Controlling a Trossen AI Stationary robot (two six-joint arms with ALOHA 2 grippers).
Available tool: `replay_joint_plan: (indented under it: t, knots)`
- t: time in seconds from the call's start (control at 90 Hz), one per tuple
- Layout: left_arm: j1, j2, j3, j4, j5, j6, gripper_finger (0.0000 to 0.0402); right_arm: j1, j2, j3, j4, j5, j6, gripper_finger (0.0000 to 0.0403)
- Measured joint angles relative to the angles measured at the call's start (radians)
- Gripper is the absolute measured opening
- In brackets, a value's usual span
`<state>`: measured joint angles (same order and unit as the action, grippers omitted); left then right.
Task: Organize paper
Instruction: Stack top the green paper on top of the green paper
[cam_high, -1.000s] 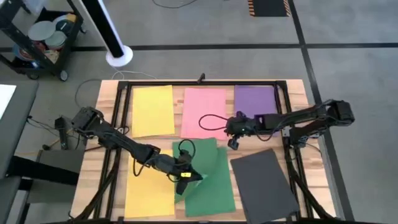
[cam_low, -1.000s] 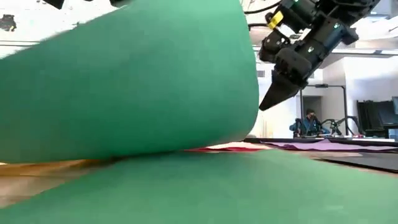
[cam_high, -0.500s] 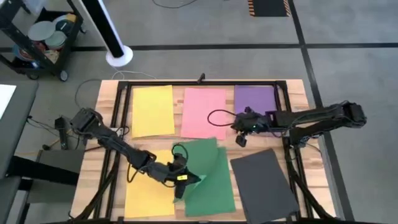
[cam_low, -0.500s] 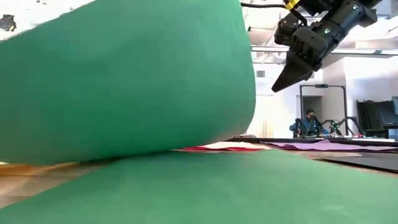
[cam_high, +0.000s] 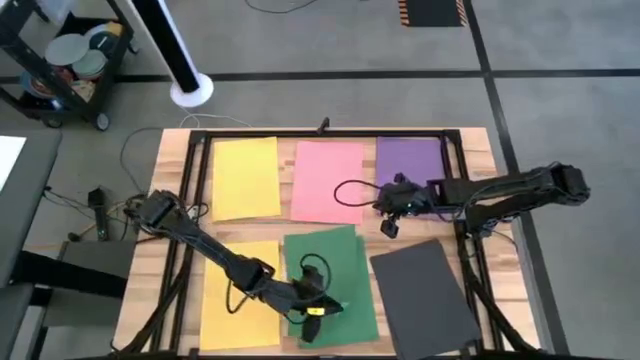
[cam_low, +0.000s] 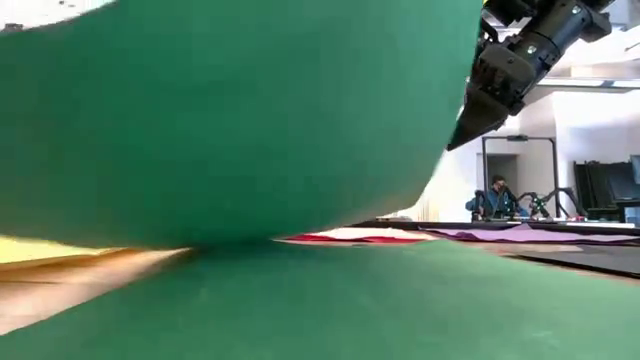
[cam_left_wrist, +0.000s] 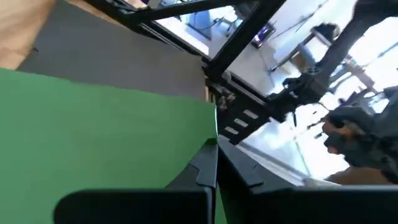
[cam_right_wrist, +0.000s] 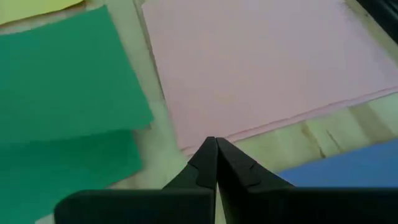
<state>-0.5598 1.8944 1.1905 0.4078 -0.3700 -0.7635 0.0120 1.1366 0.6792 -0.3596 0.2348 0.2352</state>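
A: On the wooden table (cam_high: 175, 160), the left gripper (cam_high: 318, 312) pinches the upper green sheet (cam_high: 320, 262), just beside the black sheet (cam_high: 425, 295)
B: Next, square it over its twin; the right gripper (cam_high: 388, 226), fingers closed on nothing, waits near the pink sheet (cam_high: 328, 180)

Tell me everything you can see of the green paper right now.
The green paper is thin, plain-coloured sheet stock lying near the table's front edge, between a yellow sheet and the black sheet, just below the pink sheet. There appear to be two green sheets: one lies flat, the other curls up off it in the low view. The left gripper is shut on the raised sheet's edge; the left wrist view shows its fingers closed at that edge.
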Motion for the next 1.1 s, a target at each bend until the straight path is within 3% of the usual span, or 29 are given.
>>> replay_joint_plan:
  t: [0.322, 0.567, 0.7, 0.956, 1.1]
  knots:
    - [-0.009, 0.122, 0.13, 0.002, -0.017, -0.009, 0.0, 0.059, 0.0, 0.0, -0.001, 0.0, 0.026, 0.0]
    - [-0.009, 0.138, 0.136, -0.06, -0.205, -0.072, 0.0, 0.096, 0.0, 0.0, -0.008, 0.0, 0.027, 0.0]
    - [-0.013, 0.138, 0.136, -0.06, -0.257, -0.089, 0.0, 0.107, 0.0, 0.0, -0.006, 0.0, 0.029, 0.0]
    - [-0.025, 0.138, 0.136, -0.134, -0.277, -0.137, 0.0, 0.107, 0.0, 0.0, -0.008, 0.0, 0.028, 0.0]
    - [-0.022, 0.138, 0.136, -0.163, -0.213, -0.117, 0.0001, 0.106, 0.0, 0.0, -0.008, 0.0, 0.028, 0.0]
